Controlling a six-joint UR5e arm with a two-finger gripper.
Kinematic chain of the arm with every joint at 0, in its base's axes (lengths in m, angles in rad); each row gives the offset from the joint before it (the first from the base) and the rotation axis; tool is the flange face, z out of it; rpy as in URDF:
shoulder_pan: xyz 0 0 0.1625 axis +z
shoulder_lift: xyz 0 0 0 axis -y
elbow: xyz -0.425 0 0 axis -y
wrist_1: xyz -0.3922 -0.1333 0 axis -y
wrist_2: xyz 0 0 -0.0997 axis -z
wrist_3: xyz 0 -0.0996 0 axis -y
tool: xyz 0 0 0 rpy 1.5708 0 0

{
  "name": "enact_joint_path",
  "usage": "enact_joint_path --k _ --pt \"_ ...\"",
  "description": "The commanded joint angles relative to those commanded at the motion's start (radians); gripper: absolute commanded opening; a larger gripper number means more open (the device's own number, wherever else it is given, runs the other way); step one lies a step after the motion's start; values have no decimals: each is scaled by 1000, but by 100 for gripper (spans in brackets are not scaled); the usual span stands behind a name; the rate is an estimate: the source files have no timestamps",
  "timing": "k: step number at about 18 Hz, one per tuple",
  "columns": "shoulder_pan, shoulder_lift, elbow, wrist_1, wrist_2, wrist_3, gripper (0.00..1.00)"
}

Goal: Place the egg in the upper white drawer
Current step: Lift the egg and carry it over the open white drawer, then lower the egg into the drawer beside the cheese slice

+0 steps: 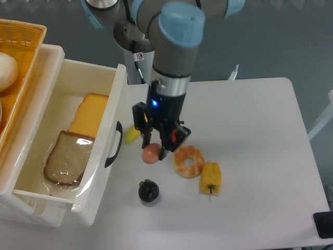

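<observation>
One egg [151,154], small, smooth and salmon-pink, sits pinched between the fingers of the gripper [154,152], which is clenched on it and holds it clear of the table [250,125], just right of the black handle on the upper white drawer [99,172]. It looks like a light, hard toy, so weight should be no trouble, but the glossy rounded shell is probably slippery and could squirt out of a two-point pinch; a hold across its widest middle seems safest, and the fingers look placed about there, though the far side of the grip is hidden. The drawer stands open with a bread slice [66,159] and a cheese wedge [89,115] inside. No brand or readable writing shows anywhere; a small sticker on the arm is too tiny to read.
</observation>
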Motion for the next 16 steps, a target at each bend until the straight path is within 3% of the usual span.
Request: enact_joint_path --k 3,10,16 --pt "-29 31 -6 2 -2 -11 37" --pt "-120 35 -11 3 -3 8 37" --pt "-166 35 -40 -17 3 187 37"
